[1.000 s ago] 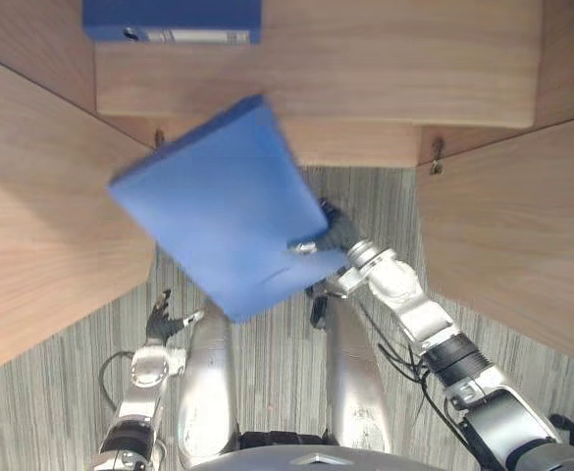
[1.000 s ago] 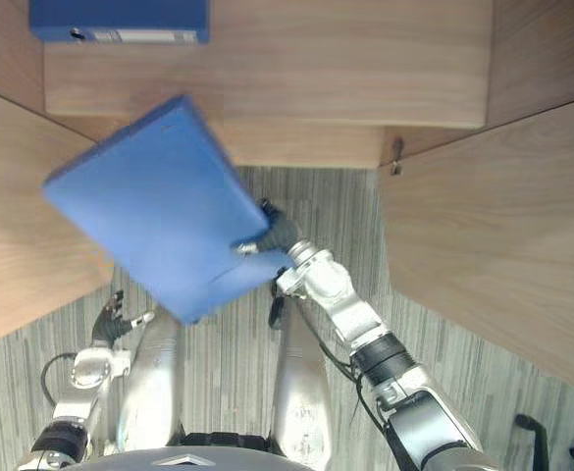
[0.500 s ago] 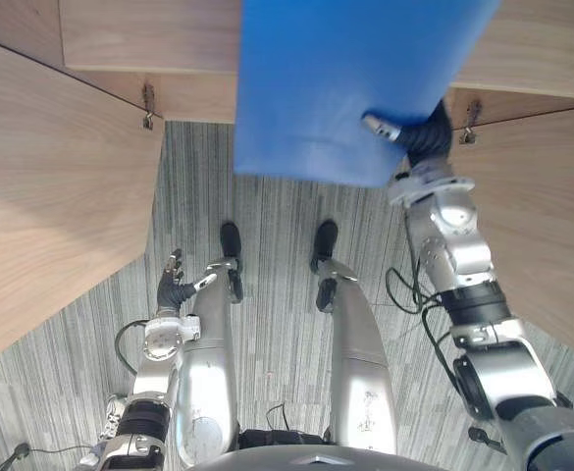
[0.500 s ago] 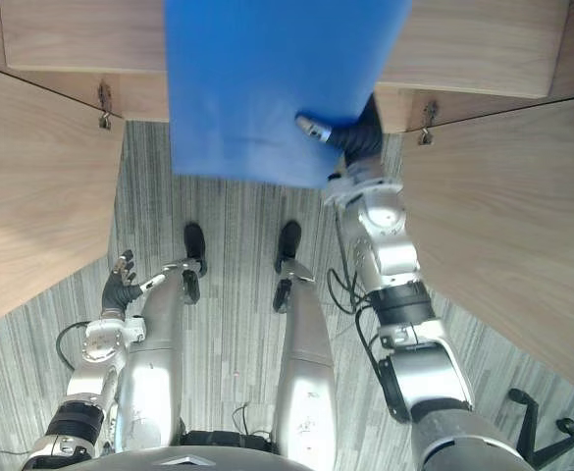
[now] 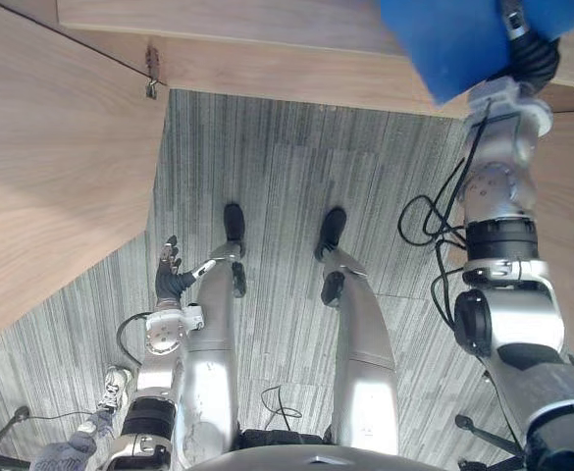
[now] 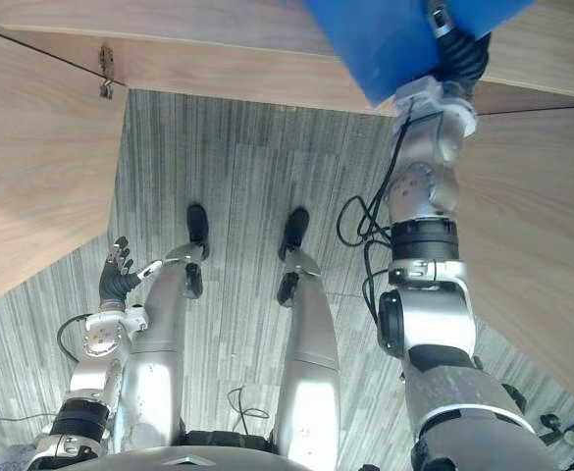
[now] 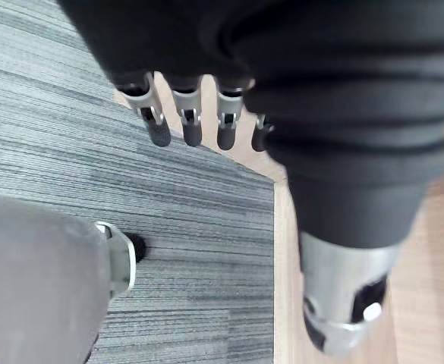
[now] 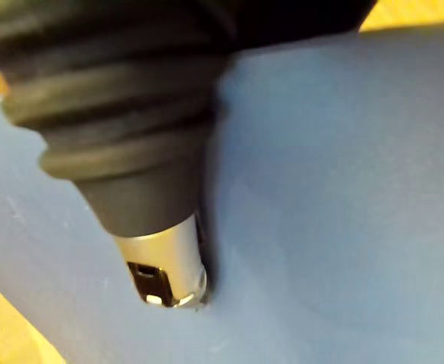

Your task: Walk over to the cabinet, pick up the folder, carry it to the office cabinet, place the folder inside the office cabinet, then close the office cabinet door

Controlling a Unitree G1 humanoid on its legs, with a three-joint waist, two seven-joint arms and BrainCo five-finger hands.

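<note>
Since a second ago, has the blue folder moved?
Yes. Against the left door hinge, the blue folder has gone from close beside it to far over on the robot's right, pinched in the right hand.

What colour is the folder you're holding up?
The folder is plain blue, pinched by the right hand; the right wrist view shows it best.

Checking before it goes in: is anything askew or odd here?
The blue folder, gripped near its lower edge by the right hand, sits skewed to the cabinet front edge. Nothing else stands out.
</note>
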